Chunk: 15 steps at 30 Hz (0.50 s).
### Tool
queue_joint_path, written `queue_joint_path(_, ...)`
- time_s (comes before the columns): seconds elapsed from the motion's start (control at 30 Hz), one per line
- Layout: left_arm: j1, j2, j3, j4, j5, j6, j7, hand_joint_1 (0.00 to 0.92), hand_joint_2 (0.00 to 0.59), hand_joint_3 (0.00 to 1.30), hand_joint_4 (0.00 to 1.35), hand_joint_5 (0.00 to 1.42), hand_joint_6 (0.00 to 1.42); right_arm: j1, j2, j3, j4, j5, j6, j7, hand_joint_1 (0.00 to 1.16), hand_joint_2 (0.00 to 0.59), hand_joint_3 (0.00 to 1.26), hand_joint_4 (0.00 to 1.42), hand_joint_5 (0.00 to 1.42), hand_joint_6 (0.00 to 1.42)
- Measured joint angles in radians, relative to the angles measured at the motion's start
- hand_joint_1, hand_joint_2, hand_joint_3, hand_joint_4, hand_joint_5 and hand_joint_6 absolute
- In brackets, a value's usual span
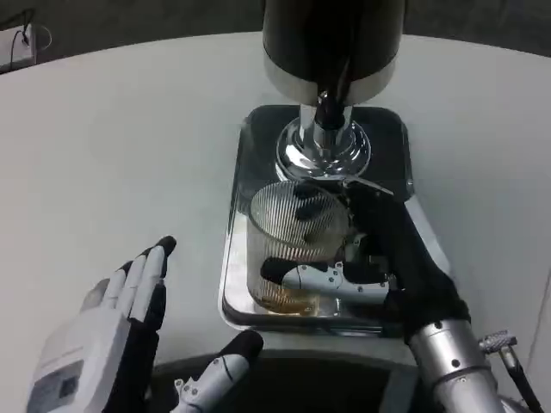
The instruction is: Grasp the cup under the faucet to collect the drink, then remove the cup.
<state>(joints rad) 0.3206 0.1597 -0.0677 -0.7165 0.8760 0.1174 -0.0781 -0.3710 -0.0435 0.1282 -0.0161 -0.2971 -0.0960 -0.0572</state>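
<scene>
So the cup (294,249) is a clear ribbed glass held above the shiny metal drip tray (237,258), right in front of the dispenser's chrome base (323,151) and just near of the faucet (327,103). There's a bit of amber liquid pooled in the bottom of it, not much, the rest of the glass looks empty. The dark drink dispenser (331,39) towers over the far end of the tray.

The right hand (362,267) comes in from the near right and is wrapped around the cup, fingers (306,277) curling across its near side low down, so it's got a proper hold on it. The black part of the hand sits against the cup's right side.

The left hand (129,331) is off to the near left over the white table (112,155), well apart from the tray, fingers spread out and holding nothing.

Room-wise: the cup is over the tray's near left area, close to its left rim. Plenty of bare table to the left and far left. A small white object with a cable (19,45) sits way off at the far left edge.
</scene>
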Motion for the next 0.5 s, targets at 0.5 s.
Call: queue_joint_path(0.5, -0.041, 0.009, -0.061, 0.021, 0.078, -0.006, 0.000, 0.000, 0.161, 0.00, 0.00, 0.00, 0.00, 0.101, -0.012, -0.006, -0.109, -0.025, 0.000, -0.009, 1.16, 0.100, 0.76, 0.99, 1.10, 1.36)
